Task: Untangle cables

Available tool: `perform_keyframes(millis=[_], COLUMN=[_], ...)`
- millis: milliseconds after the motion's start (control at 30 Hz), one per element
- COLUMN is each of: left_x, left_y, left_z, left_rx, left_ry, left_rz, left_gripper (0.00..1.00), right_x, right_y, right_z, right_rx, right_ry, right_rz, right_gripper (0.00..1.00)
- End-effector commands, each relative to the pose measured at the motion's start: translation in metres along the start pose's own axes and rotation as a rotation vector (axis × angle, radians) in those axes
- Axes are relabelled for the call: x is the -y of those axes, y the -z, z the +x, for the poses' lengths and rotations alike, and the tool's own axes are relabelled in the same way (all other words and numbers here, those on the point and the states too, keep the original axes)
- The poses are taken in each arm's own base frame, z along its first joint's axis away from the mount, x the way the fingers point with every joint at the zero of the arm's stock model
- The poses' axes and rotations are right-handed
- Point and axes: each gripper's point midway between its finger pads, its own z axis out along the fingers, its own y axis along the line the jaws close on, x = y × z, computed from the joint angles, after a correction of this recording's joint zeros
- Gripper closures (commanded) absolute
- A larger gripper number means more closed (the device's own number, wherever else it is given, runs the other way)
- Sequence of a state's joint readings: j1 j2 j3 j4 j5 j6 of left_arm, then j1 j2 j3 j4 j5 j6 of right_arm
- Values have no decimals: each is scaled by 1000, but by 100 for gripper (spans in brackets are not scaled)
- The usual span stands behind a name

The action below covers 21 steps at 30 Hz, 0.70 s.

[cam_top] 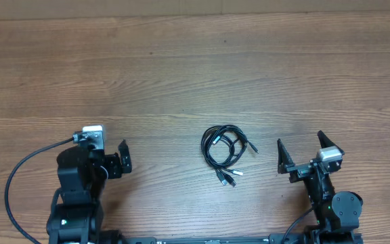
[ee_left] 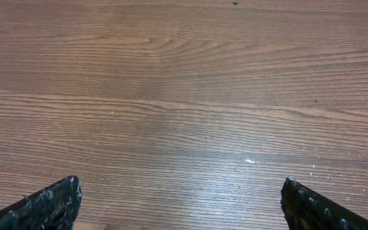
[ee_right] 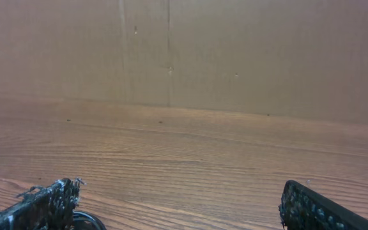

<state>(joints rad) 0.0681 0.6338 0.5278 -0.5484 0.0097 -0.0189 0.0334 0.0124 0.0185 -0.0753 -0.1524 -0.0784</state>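
Just below centre, cables (cam_top: 223,149): we see one loose coil on the table (cam_top: 181,68), plug ends trailing toward the bottom edge.
Left gripper (cam_top: 123,157): fingers wide, holding nothing.
Right gripper (cam_top: 300,141): fingers wide, holding nothing.

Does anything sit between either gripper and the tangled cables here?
Nothing visible does. From overhead, only wooden table separates the cables from the open left gripper on one side and the open right gripper on the other.

The cables (cam_top: 225,150) are laid on the table (cam_top: 181,68) toward the arms' edge — flanked, well apart, by the left gripper (cam_top: 117,161) and the right gripper (cam_top: 300,140).
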Motion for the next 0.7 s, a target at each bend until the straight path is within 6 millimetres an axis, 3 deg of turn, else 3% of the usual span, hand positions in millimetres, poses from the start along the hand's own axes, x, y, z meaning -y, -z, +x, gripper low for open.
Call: perform_keyframes(millis=[0,667], left_x=[4,8], left_y=[5,8], left_z=[-16,-9], left_rx=[28,-12], left_ry=[-10,-9], left_rz=[24,48], left_gripper=[0,0], right_x=[-1,-1], right_y=[-1,-1], right_z=[4,4], right_rx=[-7,-7], right_ry=[-3,-3], right_rz=[-3,-3], right_gripper=[0,0])
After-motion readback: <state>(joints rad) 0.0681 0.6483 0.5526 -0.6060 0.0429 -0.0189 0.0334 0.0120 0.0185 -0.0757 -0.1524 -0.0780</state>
